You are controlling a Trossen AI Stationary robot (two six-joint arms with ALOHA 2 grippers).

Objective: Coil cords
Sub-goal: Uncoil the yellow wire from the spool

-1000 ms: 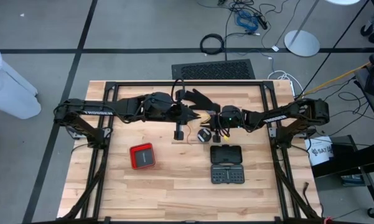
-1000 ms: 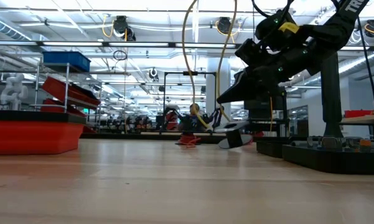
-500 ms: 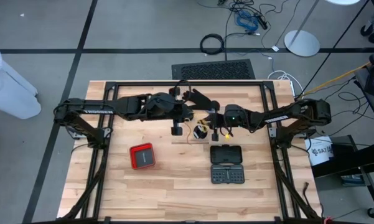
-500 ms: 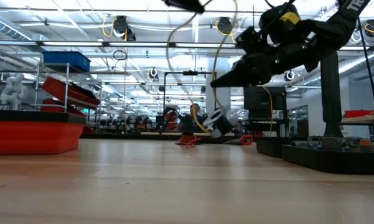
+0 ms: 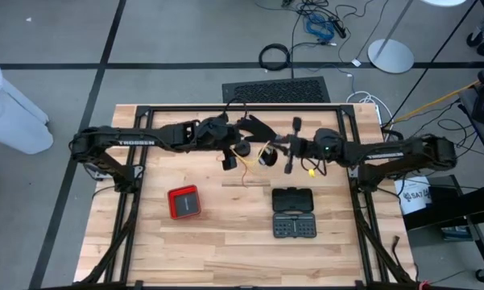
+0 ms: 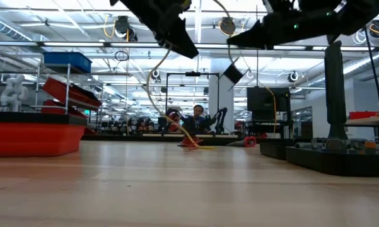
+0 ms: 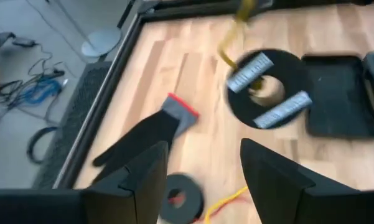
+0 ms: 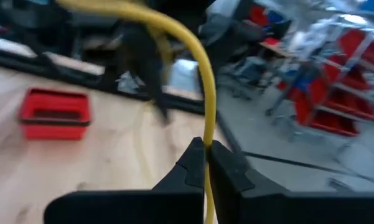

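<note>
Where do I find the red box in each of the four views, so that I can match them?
High view: red box on the table, lower left of centre.
Low view: far left, close to the camera.
Left wrist view: not in it.
Right wrist view: on the wood beyond the fingers.
Shared landmark: black tool case, right of the box in high and low views.
</note>
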